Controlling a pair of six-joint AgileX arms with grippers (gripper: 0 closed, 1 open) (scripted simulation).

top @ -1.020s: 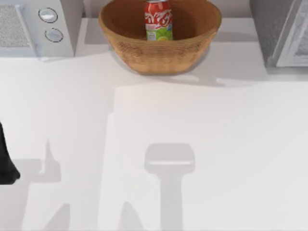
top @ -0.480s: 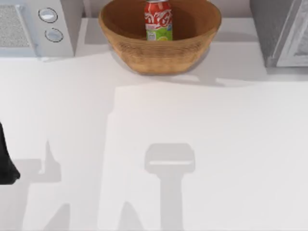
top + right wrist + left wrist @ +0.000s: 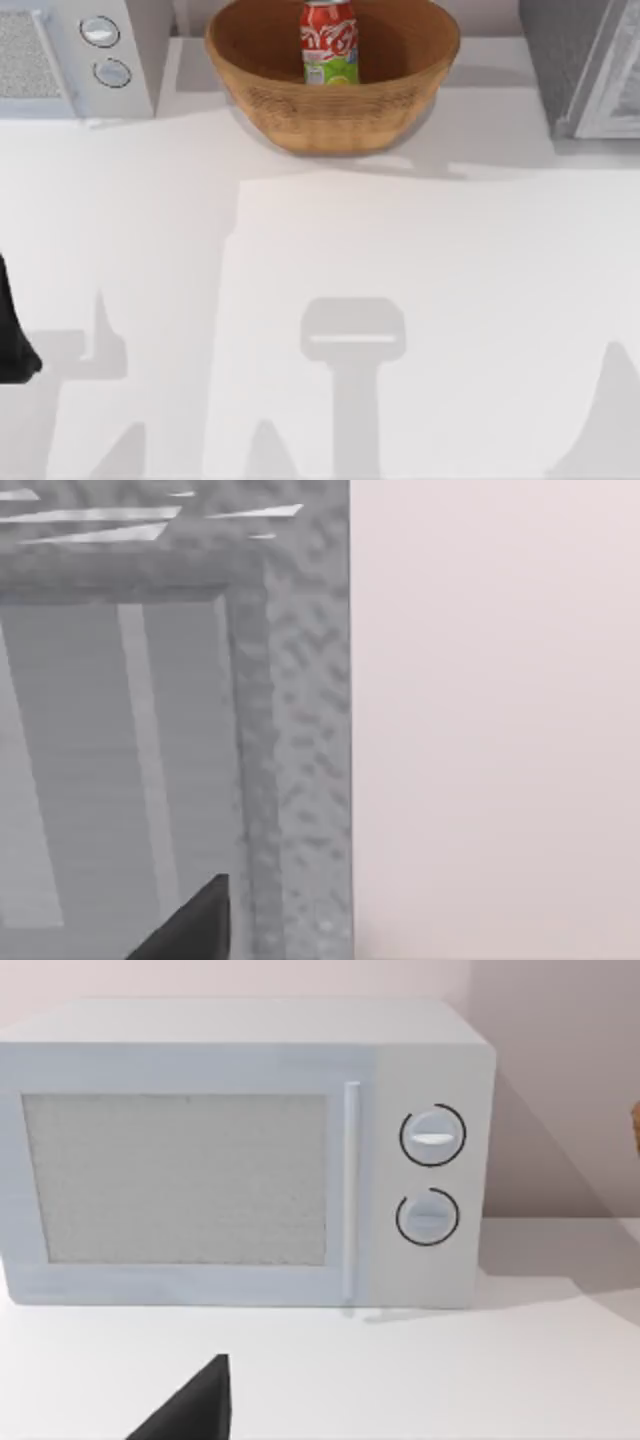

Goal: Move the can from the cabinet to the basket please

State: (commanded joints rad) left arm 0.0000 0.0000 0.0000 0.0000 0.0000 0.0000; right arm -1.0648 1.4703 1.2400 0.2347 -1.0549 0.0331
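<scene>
1 white table (image 3: pixel 450 300) (shadowed), pale wall (image 3: pixel 500 680) behind cabinet (image 3: pixel 290 730).

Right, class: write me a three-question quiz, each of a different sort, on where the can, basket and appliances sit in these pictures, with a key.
1. True or false: the can stands upright inside the basket.
2. Multiple choice: in the top view, the white microwave with two round knobs is at the table's (A) far left, (B) far right, (C) near middle.
3. Fill in: the grey speckled cabinet stands to the top view's ____ of the basket.

Key:
1. True; its red side and green-and-white label show above the wicker rim.
2. A.
3. Right.
</scene>
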